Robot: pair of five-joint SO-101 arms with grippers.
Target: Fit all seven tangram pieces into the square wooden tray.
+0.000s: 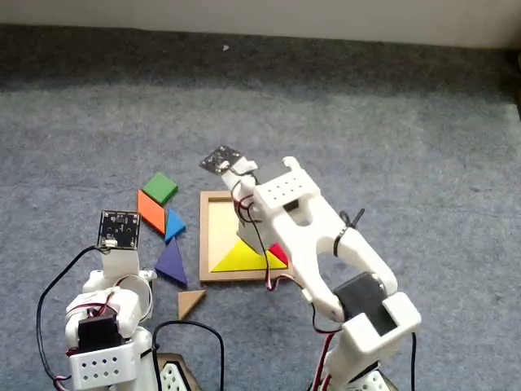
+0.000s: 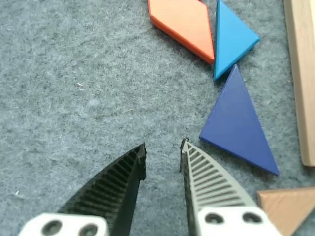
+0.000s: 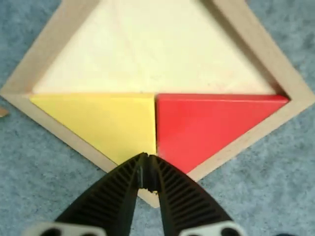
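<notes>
The square wooden tray (image 1: pixel 205 236) lies mid-table with a yellow triangle (image 1: pixel 236 257) and a red triangle (image 1: pixel 279 253) inside it. In the right wrist view the yellow triangle (image 3: pixel 108 123) and red triangle (image 3: pixel 206 123) sit side by side in one corner of the tray (image 3: pixel 268 54). My right gripper (image 3: pixel 147 164) is shut and empty just over that corner. My left gripper (image 2: pixel 163 151) is open above bare carpet, beside the dark blue triangle (image 2: pixel 238 123). The orange parallelogram (image 2: pixel 184 22), light blue triangle (image 2: pixel 231 37) and tan triangle (image 2: pixel 288 206) lie close by.
A green square (image 1: pixel 160 187) sits left of the tray, beyond the orange parallelogram (image 1: pixel 151 210). The tray's edge (image 2: pixel 298 73) runs alongside the loose pieces. The right arm (image 1: pixel 309 236) hangs over the tray's right side. Grey carpet covers the table.
</notes>
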